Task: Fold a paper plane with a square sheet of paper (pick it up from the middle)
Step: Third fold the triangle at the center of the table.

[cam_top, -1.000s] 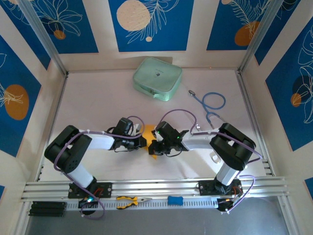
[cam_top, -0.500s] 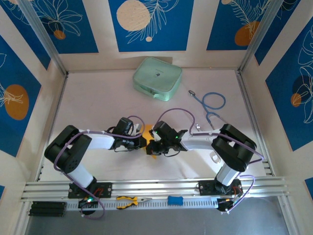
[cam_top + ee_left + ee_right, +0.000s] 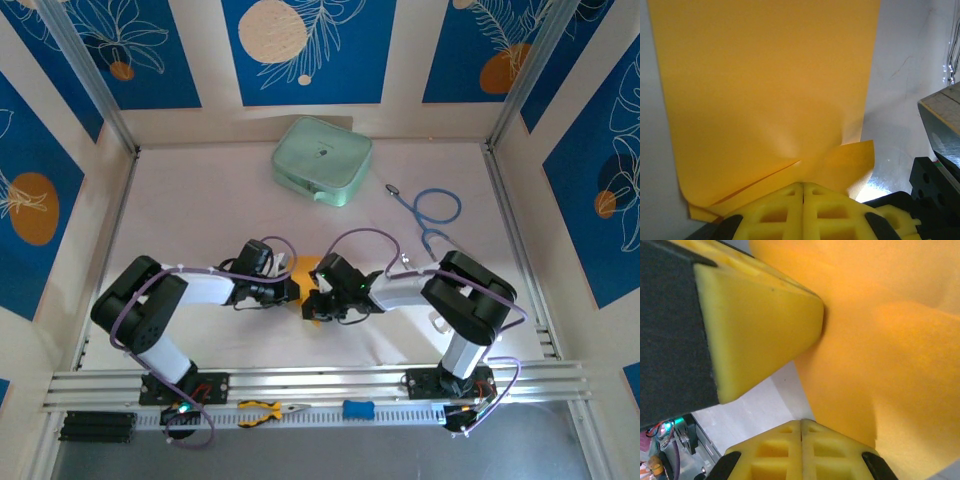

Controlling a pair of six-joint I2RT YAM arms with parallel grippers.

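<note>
The orange sheet of paper point(image 3: 765, 90) lies on the desk point(image 3: 200, 210), well apart from the green case point(image 3: 322, 158), on the side nearer the arms. A slanted crease crosses one edge. The left jaws are closed, tips together on that creased edge. The right jaws, also closed, meet the sheet from the opposite side, just beside the left ones.

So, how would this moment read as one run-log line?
step: folding | square sheet of paper: creased, flap folded over | left hand: shut, tips at crease | right hand: shut, tips at sheet
</note>
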